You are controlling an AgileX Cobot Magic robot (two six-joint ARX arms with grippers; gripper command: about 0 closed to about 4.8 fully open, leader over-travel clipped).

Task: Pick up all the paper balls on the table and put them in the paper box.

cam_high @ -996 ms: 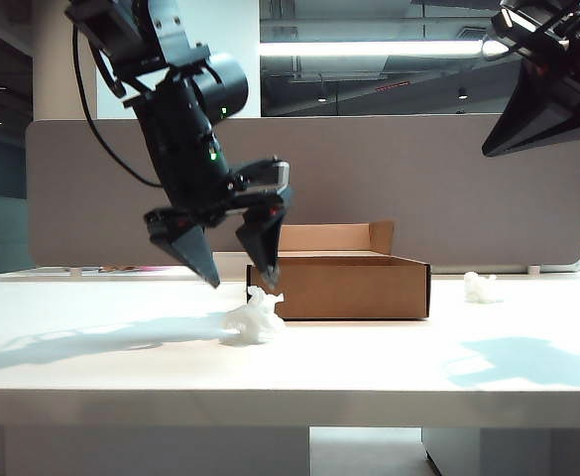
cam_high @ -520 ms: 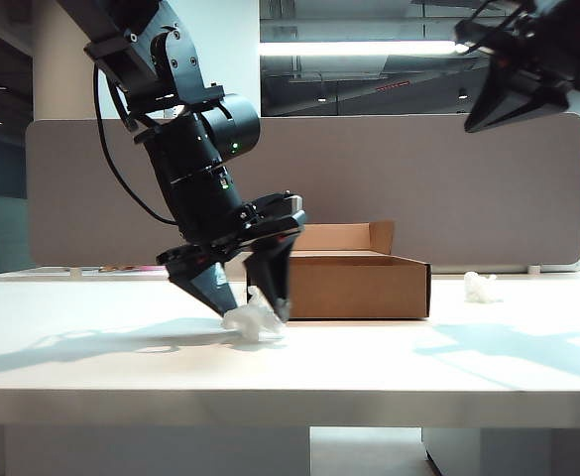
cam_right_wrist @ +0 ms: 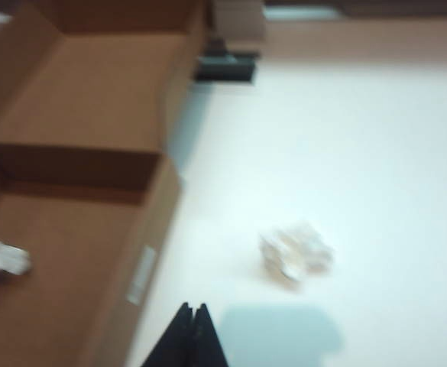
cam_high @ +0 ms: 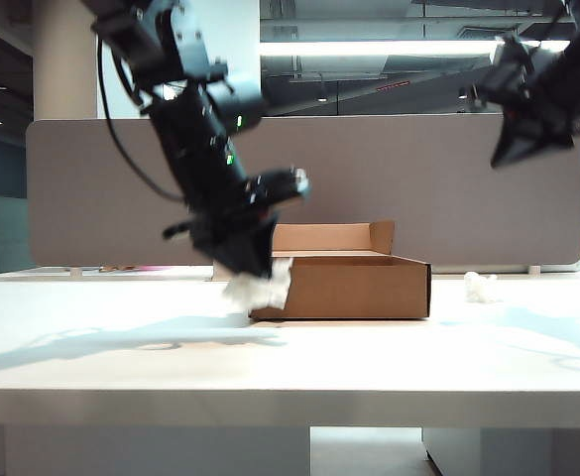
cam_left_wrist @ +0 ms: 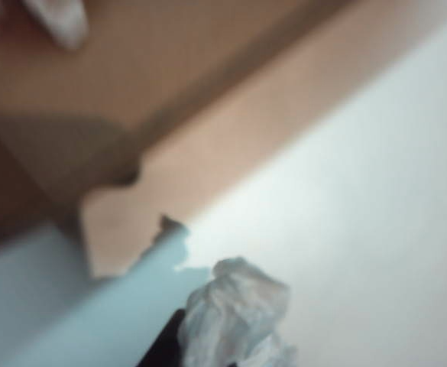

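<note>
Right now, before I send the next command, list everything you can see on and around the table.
Paper balls: at least four, white. One held in the left hand by the box's left end; at least two inside the box; one on the table right of the box.
Paper box: one, brown, mid-table, open top.
Table: one, white.
Divider panel: one, grey, behind the table.
Left hand: black, shut on a paper ball, low beside the box.
Right hand: black, shut, empty, high above the table's right side.
</note>
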